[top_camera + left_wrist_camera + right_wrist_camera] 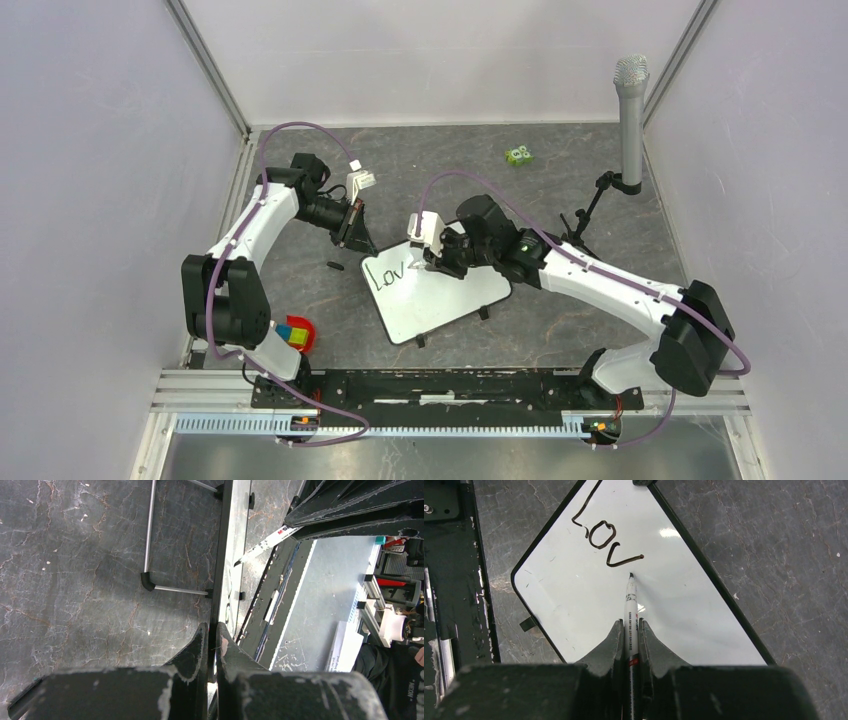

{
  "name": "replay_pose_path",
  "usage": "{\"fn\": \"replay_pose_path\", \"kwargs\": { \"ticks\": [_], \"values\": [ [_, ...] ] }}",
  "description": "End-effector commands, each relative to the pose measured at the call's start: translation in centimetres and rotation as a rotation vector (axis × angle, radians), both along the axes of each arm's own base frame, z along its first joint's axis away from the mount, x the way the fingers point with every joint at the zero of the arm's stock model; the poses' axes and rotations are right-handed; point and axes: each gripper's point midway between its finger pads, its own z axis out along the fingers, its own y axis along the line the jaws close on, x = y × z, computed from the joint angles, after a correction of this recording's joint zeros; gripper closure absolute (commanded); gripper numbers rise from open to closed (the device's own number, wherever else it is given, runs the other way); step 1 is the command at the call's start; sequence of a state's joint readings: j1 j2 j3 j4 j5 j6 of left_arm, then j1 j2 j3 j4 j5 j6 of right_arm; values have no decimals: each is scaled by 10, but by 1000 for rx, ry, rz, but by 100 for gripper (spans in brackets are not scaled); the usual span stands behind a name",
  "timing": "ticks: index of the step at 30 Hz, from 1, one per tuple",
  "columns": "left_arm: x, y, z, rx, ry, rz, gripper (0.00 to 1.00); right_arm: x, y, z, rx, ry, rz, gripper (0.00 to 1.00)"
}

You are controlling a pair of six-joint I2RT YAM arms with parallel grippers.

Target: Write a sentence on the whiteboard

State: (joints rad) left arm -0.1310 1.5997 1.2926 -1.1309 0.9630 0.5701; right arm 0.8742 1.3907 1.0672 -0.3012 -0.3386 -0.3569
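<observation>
The right gripper point(629, 630) is closed on a thin marker point(630, 597), held mid-barrel with the tip just past the "v" of the sentence point(606, 537), which so far reads "Lov". The left gripper point(212, 630) is closed on the thin black frame of the whiteboard point(684, 610) at its far left corner. The board sits skewed near the middle of the tabletop point(560, 170). It looks light, stiff and slick, so on its small feet it would likely skate under pen pressure. The frame edge is the sensible hold, and the smooth marker may pivot.
</observation>
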Motion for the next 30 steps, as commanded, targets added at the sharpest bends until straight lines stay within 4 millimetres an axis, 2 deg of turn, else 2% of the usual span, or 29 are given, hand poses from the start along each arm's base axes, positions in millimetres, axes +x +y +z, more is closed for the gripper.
{"fn": "replay_pose_path", "kwargs": {
  "ticks": [1,9,20,30],
  "values": [
    [-9,0,-5,37,-5,-38,98,5,4,0,14,-16,4,100],
    [-10,1,-5,39,-6,-37,98,12,-3,-3,-17,-40,-25,100],
    [-9,1,-5,42,-9,-38,98,27,-24,-4,-60,-68,-69,100],
    [-7,1,-5,41,-5,-36,98,36,-15,11,-23,-83,-73,100]
  ]
}}
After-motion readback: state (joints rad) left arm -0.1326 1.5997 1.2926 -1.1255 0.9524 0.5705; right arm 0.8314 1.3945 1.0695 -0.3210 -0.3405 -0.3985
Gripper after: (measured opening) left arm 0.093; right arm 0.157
